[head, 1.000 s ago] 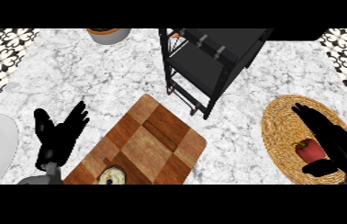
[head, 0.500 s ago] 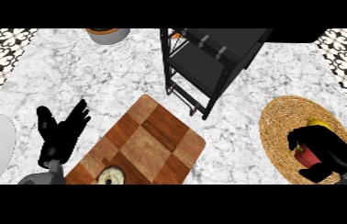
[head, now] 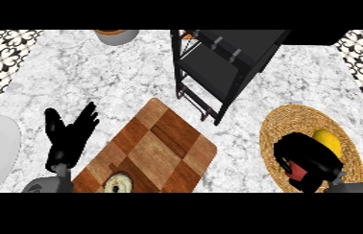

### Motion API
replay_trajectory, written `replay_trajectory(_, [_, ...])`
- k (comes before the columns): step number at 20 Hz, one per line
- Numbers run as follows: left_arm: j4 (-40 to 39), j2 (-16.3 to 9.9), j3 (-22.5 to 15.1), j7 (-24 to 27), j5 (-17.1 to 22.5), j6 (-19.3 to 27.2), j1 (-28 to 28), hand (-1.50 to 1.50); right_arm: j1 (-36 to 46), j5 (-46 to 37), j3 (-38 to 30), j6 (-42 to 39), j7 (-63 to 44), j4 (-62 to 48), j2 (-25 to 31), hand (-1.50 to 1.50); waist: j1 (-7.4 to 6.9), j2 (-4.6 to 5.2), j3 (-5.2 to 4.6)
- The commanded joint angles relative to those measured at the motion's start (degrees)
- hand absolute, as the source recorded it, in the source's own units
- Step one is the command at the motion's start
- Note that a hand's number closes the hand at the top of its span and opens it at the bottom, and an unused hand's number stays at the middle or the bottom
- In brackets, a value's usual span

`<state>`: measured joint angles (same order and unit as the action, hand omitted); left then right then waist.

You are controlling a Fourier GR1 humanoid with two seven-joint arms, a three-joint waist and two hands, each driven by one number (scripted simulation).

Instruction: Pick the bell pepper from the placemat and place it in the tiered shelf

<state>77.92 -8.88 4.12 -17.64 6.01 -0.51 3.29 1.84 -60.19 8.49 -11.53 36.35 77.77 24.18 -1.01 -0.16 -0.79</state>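
Most of the frame is marble counter (head: 106, 79). At top centre stands the black shelf (head: 227, 60), its tiers open toward the lower left. A chequered wooden board (head: 152, 149) lies lower centre, with a small round thing (head: 118, 184) at its bottom edge. The woven placemat (head: 297, 127) sits at lower right.

The right hand (head: 305, 156) is on the placemat, fingers curled over the pepper (head: 297, 171), of which only a red patch shows beneath the palm; a yellow thing (head: 328, 141) lies just beside. The left hand (head: 69, 132) rests at lower left, fingers straight and spread. A bowl (head: 115, 35) shows at upper left.

The pepper probably handles as light, hollow and smooth-skinned, so apt to slip; a hold round its widest part, fingers opposite the thumb, looks safest before lifting toward the shelf.
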Motion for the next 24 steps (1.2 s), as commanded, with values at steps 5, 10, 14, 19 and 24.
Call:
replay_trajectory(5, [-0.2, -1.5, 2.2, 0.7, 1.3, -1.0, -2.4, 0.0, 0.6, 12.4, 3.6, -20.8, 3.8, 19.9, -2.2, 1.5, 1.65, -0.28, 0.67])
replay_trajectory(10, [0.7, -1.4, 1.8, 0.8, 0.7, -0.7, -3.0, 0.0, 3.4, 26.4, -6.0, -29.7, -7.7, 34.7, -3.6, 1.5, 2.13, -0.4, 0.65])
replay_trajectory(14, [-0.6, -0.9, 2.2, 2.0, 0.9, -0.6, -2.4, 0.0, 5.9, 40.1, -17.2, -36.7, -18.7, 41.9, -1.9, 1.5, 2.35, -0.34, 0.65])
replay_trajectory(19, [3.0, -1.0, 0.5, -1.6, 0.3, -0.8, -2.0, 0.0, 22.1, 54.3, -25.3, -39.6, -37.7, 36.5, -2.1, 1.5, 0.85, -0.15, 0.67])
replay_trajectory(24, [-0.3, -0.1, 0.9, 1.9, -0.9, 0.2, -1.6, 0.0, 33.6, 66.6, -25.4, -39.1, -57.2, 33.8, -0.1, 1.5, 1.27, -0.28, 0.61])
